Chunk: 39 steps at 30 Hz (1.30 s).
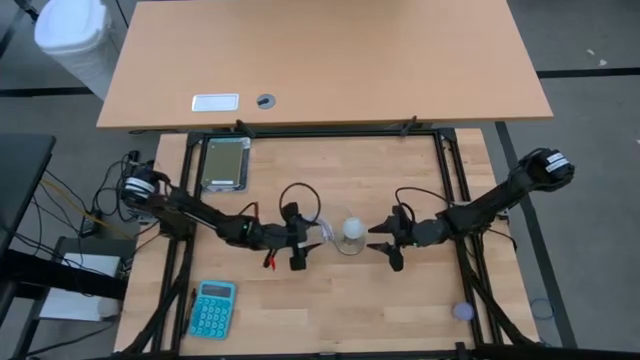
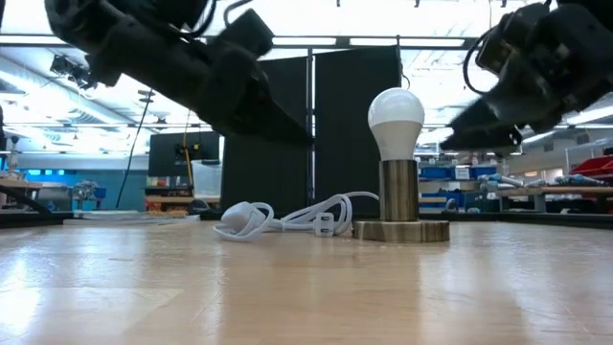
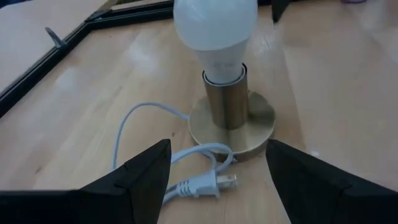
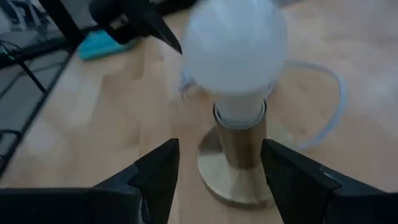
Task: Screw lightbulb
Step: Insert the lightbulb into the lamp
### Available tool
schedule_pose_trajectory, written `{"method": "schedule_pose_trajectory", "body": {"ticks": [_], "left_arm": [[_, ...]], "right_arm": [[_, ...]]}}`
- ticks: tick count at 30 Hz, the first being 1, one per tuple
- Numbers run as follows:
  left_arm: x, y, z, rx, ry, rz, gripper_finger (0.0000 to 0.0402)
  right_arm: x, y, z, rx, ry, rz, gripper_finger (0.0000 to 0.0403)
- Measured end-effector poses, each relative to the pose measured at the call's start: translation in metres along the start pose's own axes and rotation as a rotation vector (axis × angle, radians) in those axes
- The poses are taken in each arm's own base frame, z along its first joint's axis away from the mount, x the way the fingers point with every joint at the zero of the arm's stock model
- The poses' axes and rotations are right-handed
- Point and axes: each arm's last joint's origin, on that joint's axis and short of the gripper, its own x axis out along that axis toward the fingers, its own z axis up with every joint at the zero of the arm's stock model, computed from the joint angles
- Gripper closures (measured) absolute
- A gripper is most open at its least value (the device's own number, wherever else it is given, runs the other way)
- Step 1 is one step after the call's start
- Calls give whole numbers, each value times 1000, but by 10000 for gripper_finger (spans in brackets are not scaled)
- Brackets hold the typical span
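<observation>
The white lightbulb [image 2: 397, 120] stands upright with its narrow base in the brass socket tube [image 2: 398, 190], which rises from a round brass base [image 2: 400, 231] on the wooden table. It also shows in the high view [image 1: 352, 231] and in both wrist views [image 3: 215, 28] [image 4: 235, 46]. A white cord with a plug [image 3: 208, 183] lies coiled to the left of the base. My left gripper [image 1: 300, 248] is open and empty, to the left of the bulb. My right gripper [image 1: 388, 243] is open and empty, to the right of it.
A teal calculator [image 1: 212, 308] lies near the front left edge. A grey tray [image 1: 225, 163] sits at the back left. A small purple disc [image 1: 462, 311] lies at the front right. A black frame borders the work area.
</observation>
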Motion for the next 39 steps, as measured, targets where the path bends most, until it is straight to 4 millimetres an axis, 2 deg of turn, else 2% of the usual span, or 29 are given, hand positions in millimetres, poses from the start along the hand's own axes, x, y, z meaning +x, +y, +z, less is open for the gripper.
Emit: {"method": "schedule_pose_trajectory", "body": {"ticks": [6,15,19,27,34,39], "left_arm": [[-9,3,-2,-34,-5,-24,133],[11,-4,-12,-73,19,-41,133],[20,0,-20,-158,53,-62,133],[37,-10,-10,-159,35,-114,133],[50,-14,-21,-162,12,-87,132],[60,-19,-34,-174,-19,-86,133]], "right_arm": [[-13,-3,11,-1,-38,-5,173],[-6,3,4,26,-22,-45,173],[-7,10,9,6,30,-64,173],[-14,30,46,-103,186,-176,173],[-24,40,73,-163,221,-179,173],[-25,38,75,-186,226,-187,173]]}}
